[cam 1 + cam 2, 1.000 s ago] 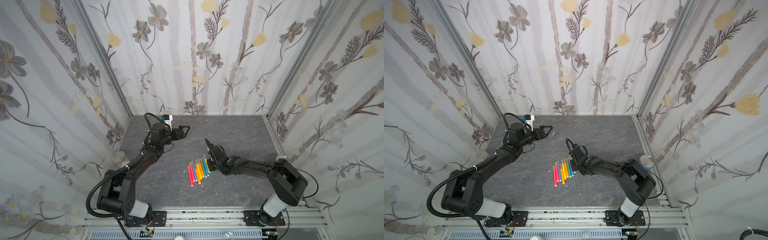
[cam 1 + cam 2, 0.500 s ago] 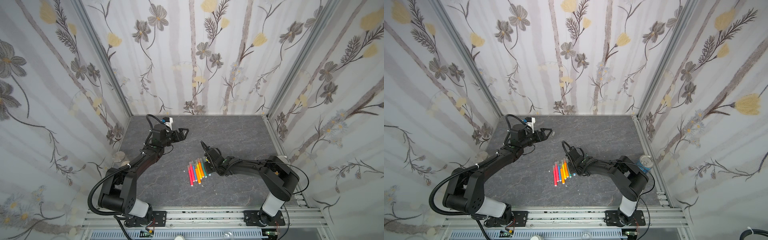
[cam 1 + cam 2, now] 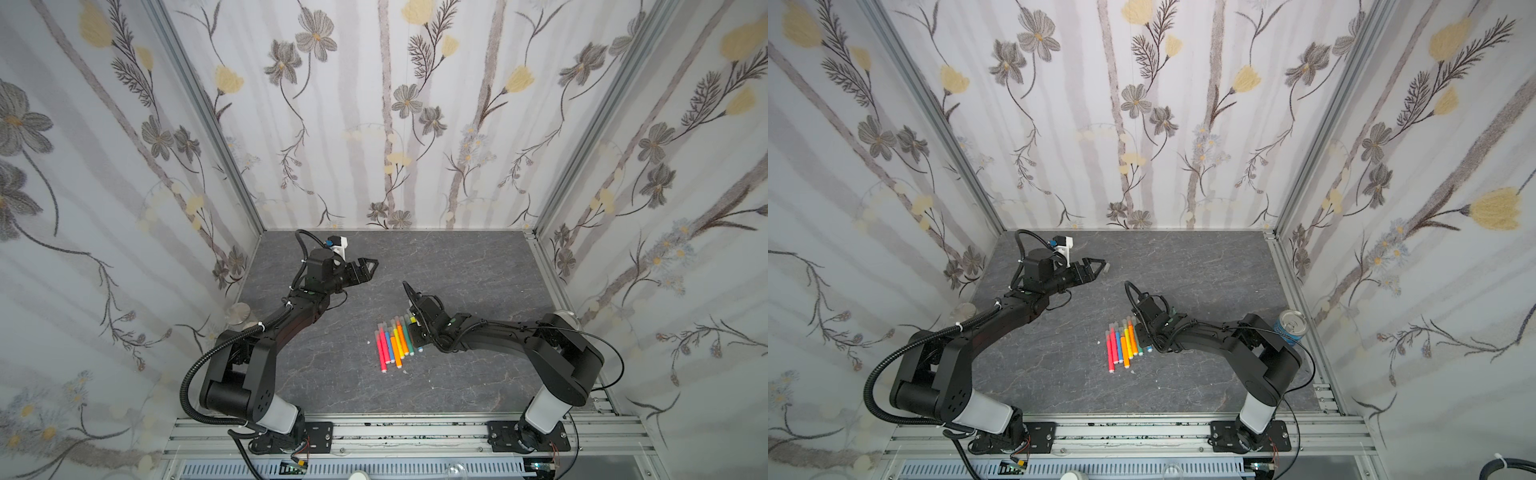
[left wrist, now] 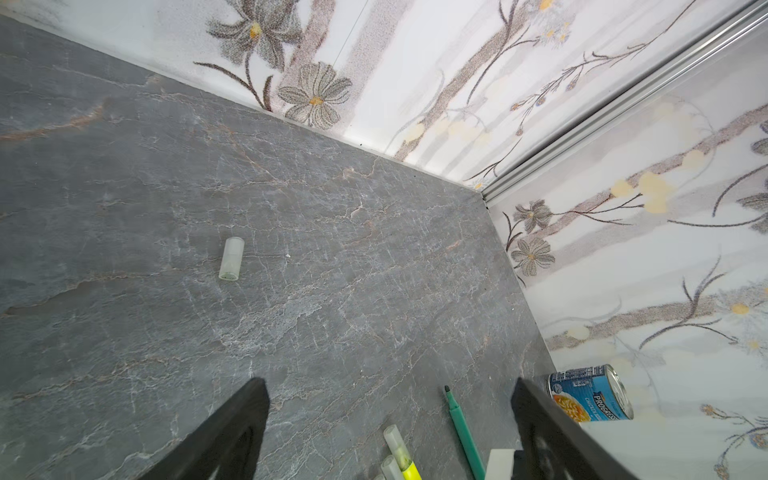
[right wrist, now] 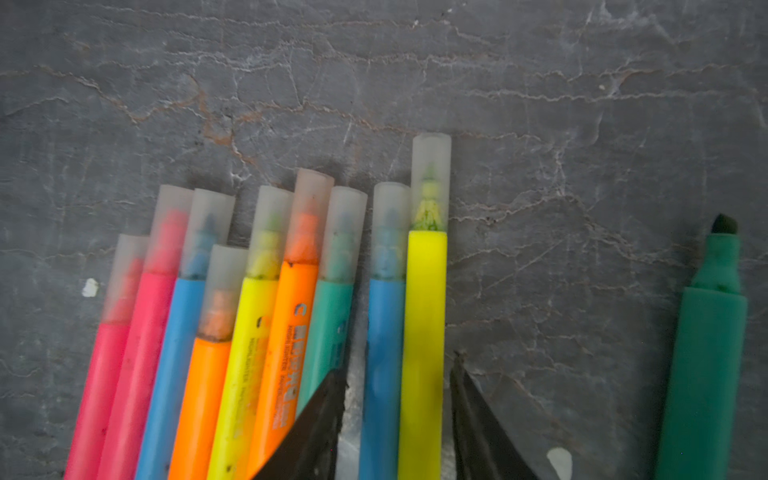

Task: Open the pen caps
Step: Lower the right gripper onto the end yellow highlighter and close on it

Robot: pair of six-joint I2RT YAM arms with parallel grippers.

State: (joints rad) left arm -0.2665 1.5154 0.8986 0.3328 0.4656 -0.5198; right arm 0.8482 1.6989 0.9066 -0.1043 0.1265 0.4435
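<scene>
One cap (image 4: 231, 258) lay off, green pen (image 5: 706, 353) bared at far right, nine pens (image 5: 291, 332) still capped; left gripper (image 4: 388, 384) gaped empty, right gripper (image 5: 397, 365) loosely straddled two.

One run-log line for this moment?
left pincer: open, empty | right pincer: open, straddling blue pen and yellow pen | green pen: uncapped | loose cap: on table | other pens: capped

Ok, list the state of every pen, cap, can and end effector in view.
Green pen: uncapped, tip bare, lying apart from the row.
Nine other pens: all capped, lying side by side.
Loose cap: off its pen, lying alone.
Soup can: standing upright by the wall.
Left end effector: open, empty.
Right end effector: open, straddling a blue pen and a yellow pen.
</scene>
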